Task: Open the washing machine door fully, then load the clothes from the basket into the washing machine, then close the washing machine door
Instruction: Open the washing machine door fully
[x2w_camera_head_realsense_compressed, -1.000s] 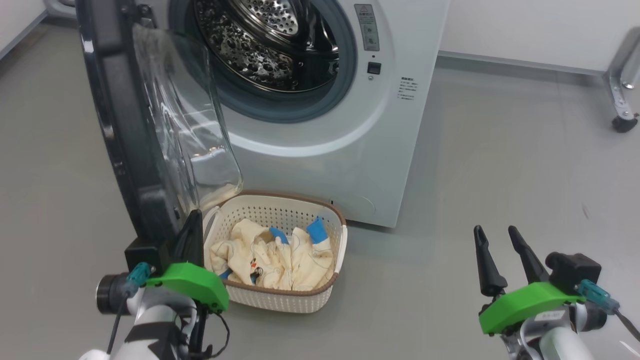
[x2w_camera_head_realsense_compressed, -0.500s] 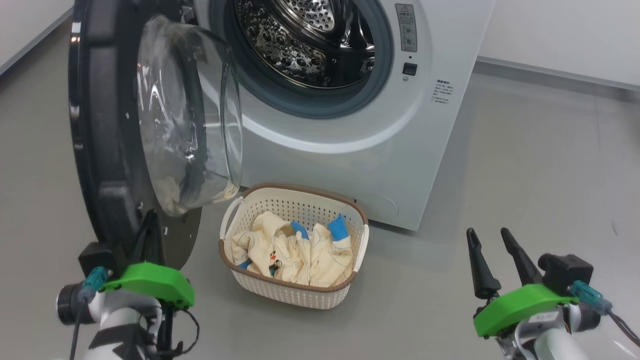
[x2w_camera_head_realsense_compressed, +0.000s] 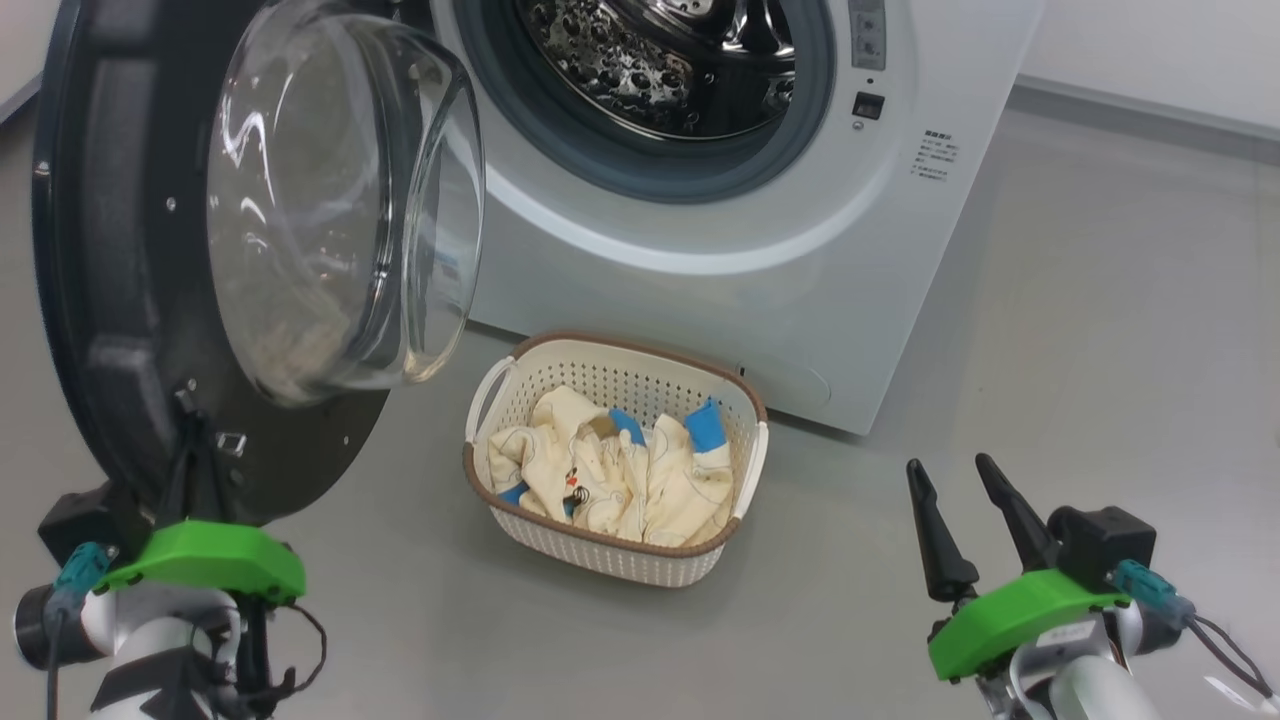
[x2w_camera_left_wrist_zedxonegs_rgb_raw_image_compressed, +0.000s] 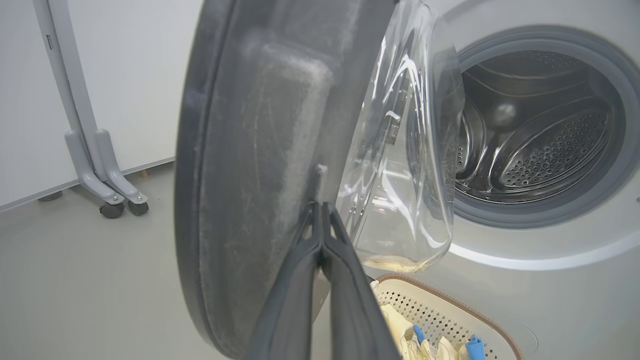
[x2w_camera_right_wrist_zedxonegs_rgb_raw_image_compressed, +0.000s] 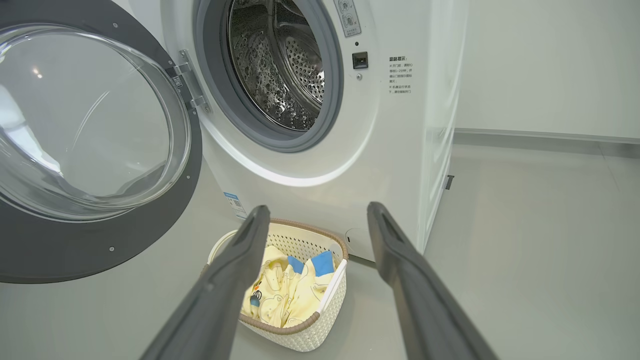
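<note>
The left tool (x2w_camera_left_wrist_zedxonegs_rgb_raw_image_compressed: 320, 210) was seen pinched shut, tips against the lower rim of the wide-swung washing machine door (x2w_camera_head_realsense_compressed: 100, 300). The clothes (x2w_camera_head_realsense_compressed: 620, 480) lay in the basket (x2w_camera_head_realsense_compressed: 480, 480), ahead-left of the right tool (x2w_camera_head_realsense_compressed: 948, 465), spread wide, empty, judged nearer.

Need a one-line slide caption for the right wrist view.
Open right gripper frames the basket of clothes on the floor before the washing machine, door open wide.
</note>
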